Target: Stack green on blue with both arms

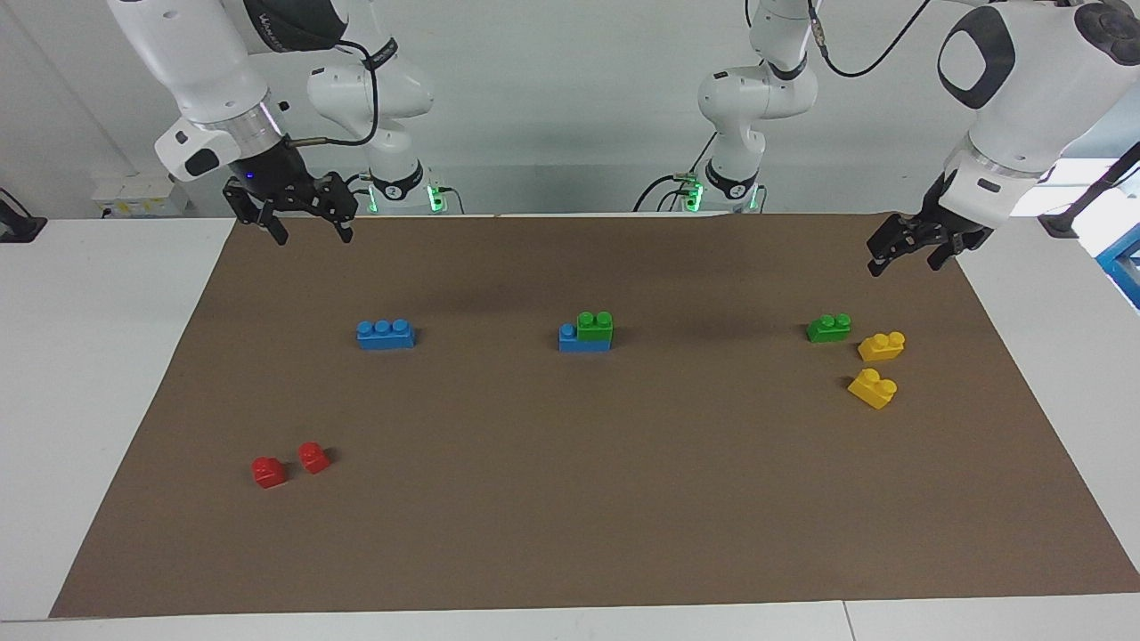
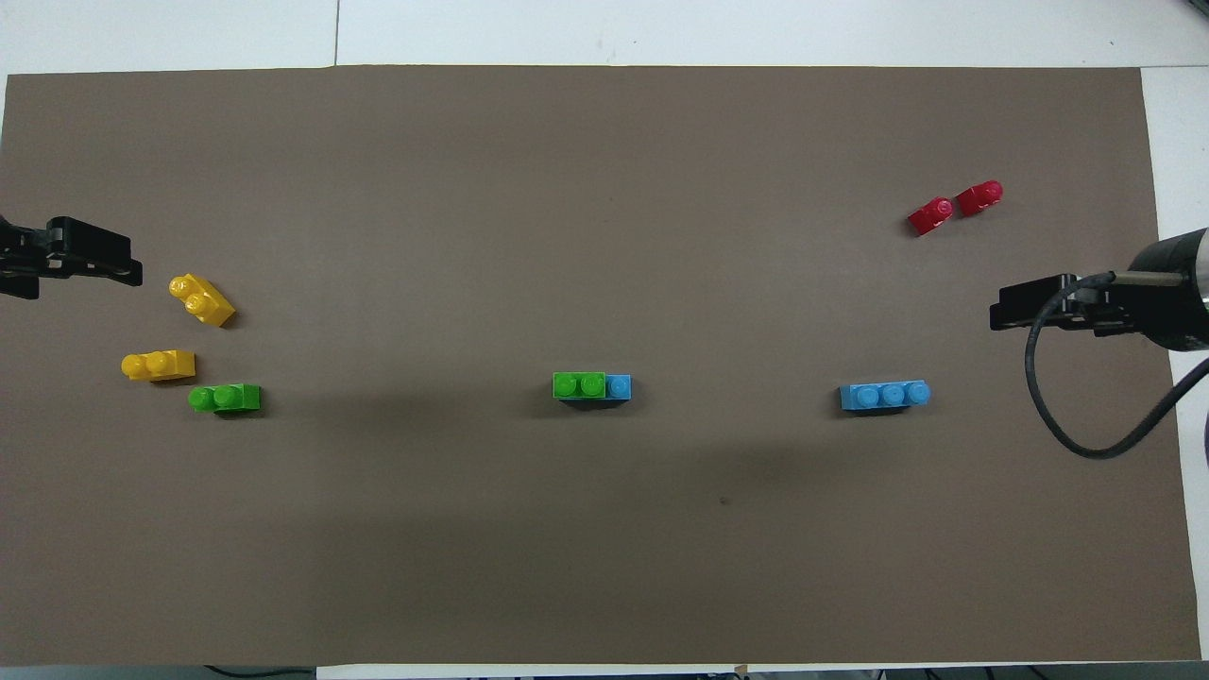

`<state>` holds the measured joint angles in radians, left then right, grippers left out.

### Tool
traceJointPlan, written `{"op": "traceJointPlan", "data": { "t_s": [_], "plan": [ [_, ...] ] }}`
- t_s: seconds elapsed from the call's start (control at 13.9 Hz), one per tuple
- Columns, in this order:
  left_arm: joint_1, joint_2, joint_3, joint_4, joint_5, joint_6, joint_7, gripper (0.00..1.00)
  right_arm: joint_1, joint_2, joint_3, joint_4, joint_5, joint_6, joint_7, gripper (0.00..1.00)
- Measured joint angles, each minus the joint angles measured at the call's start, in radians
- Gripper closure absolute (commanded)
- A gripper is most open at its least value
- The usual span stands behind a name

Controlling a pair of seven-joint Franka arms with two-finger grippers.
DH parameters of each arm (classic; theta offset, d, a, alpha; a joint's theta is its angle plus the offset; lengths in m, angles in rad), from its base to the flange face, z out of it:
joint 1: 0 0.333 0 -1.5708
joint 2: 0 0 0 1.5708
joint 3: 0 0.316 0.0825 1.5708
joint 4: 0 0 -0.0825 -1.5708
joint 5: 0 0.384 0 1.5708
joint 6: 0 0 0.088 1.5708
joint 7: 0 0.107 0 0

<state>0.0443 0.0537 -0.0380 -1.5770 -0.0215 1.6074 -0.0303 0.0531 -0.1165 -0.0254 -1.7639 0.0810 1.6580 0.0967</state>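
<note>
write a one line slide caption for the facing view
Green brick stacked on blue brick mid-mat; both grippers raised, empty.

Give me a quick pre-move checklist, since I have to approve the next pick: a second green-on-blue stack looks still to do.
1. Left gripper open and empty, over the mat edge at its end: ok.
2. Right gripper open and empty, over the mat edge at its end: ok.
3. Loose green brick flat on the mat, studs up: ok.
4. Room around it: a yellow brick sits close beside: tight.
5. Bare blue brick uncovered: ok.
6. Middle stack seated: ok.
</note>
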Motion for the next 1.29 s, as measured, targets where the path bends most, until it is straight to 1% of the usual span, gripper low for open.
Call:
{"op": "traceJointPlan", "data": {
  "t_s": [0.22, 0.36, 0.58, 1.29],
  "plan": [
    [0.000, 0.000, 0.000, 0.000, 0.000, 0.000, 0.000, 0.00, 0.007, 0.053, 0.000, 0.066, -0.003, -0.019, 0.000, 0.01],
    [0.000, 0.000, 0.000, 0.000, 0.000, 0.000, 0.000, 0.00, 0.010, 0.072, 0.000, 0.091, -0.006, -0.028, 0.000, 0.01],
    [0.000, 0.000, 0.000, 0.000, 0.000, 0.001, 0.000, 0.00, 0.009, 0.076, -0.001, 0.102, -0.040, -0.043, -0.001, 0.01],
    [0.000, 0.000, 0.003, 0.000, 0.000, 0.002, 0.000, 0.00, -0.008, 0.076, -0.010, 0.103, -0.067, -0.050, -0.018, 0.01]
  ]
}}
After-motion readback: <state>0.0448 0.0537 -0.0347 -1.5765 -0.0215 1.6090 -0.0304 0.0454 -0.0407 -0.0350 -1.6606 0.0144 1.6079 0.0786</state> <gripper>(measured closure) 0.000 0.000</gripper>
